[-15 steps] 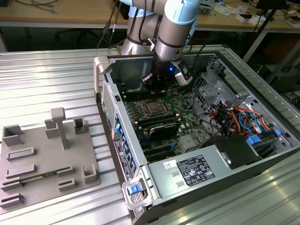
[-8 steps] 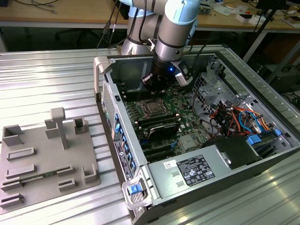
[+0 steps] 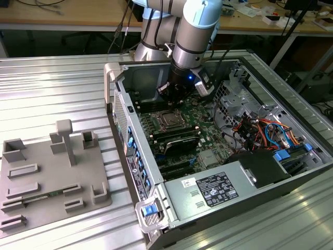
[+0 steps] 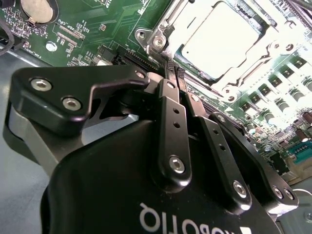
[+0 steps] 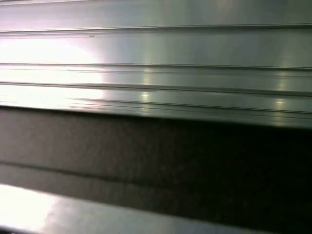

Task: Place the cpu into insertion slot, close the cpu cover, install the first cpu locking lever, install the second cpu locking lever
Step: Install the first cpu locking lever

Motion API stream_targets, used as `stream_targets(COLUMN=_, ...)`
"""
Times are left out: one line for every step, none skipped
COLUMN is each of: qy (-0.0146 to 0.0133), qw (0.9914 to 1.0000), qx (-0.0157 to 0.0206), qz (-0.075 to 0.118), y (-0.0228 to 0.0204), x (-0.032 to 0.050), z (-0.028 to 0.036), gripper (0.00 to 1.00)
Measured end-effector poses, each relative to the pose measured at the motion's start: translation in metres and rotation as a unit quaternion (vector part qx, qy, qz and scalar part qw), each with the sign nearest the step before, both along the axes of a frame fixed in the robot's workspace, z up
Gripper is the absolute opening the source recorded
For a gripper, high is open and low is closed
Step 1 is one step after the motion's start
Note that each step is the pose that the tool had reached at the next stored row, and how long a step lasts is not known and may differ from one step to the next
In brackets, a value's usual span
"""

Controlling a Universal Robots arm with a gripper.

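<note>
The arm reaches down into the open computer case [image 3: 218, 156], which lies on its side on the ribbed metal bench [image 3: 52, 88]. In the exterior view the gripper [image 3: 174, 92] hangs low over the green board [image 3: 203, 117], just beyond the far edge of the socket.

In the second wrist view the cpu [image 4: 222, 39] already sits in the insertion slot [image 4: 165, 29], its pale metal top showing through the square hole of the cpu cover [image 4: 246, 12], which appears to lie flat over it. So the first two steps look done. Whether either locking lever is hooked down I cannot tell; the thin wire parts around the socket are too washed out by glare.

The fingers [image 4: 168, 80] are close together with only a small gap between them, their tips at the socket's edge beside its corner. They most likely have something thin between them, though a thin lever there would be hard to make out. My judgement is that the work stands at the lever stage, with at least one lever left.

A grey holder tray [image 3: 47, 177] sits on the bench to the exterior view's left, well apart from the case.
</note>
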State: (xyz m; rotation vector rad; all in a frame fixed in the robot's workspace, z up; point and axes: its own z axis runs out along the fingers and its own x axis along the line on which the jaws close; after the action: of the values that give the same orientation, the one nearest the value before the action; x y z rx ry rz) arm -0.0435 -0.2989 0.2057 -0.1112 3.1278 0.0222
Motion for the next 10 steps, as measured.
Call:
stream_targets(qy=0.0, qw=1.0, qx=0.0, qz=0.0, y=0.0, x=0.0, z=-0.0003, gripper=0.15)
stream_targets(qy=-0.0001, qw=1.0, qx=0.0, qz=0.0, y=0.0001, x=0.0001, z=-0.0006, gripper=0.15)
stream_targets(qy=-0.0001, qw=1.0, qx=-0.0002, qz=0.0, y=0.0, x=0.0001, z=-0.0009, gripper=0.15)
stream_targets(qy=0.0001, qw=1.0, qx=-0.0005, qz=0.0, y=0.0, x=0.0001, z=-0.0016, gripper=0.15)
stream_targets(qy=0.0001, qw=1.0, qx=-0.0006, qz=0.0, y=0.0, x=0.0001, z=-0.0022, gripper=0.15)
stream_targets(qy=0.0001, qw=1.0, qx=-0.0006, qz=0.0, y=0.0, x=0.0001, z=-0.0026, gripper=0.15)
stream_targets(qy=0.0, qw=1.0, qx=-0.0005, qz=0.0, y=0.0001, x=0.0002, z=-0.0035, gripper=0.15)
stream_targets(qy=0.0, qw=1.0, qx=-0.0005, qz=0.0, y=0.0, x=0.0002, z=-0.0039, gripper=0.15)
stream_targets(qy=0.0001, qw=1.0, qx=-0.0007, qz=0.0, y=0.0, x=0.0002, z=-0.0043, gripper=0.15)
stream_targets(qy=0.0001, qw=1.0, qx=-0.0007, qz=0.0, y=0.0, x=0.0002, z=-0.0048, gripper=0.15)
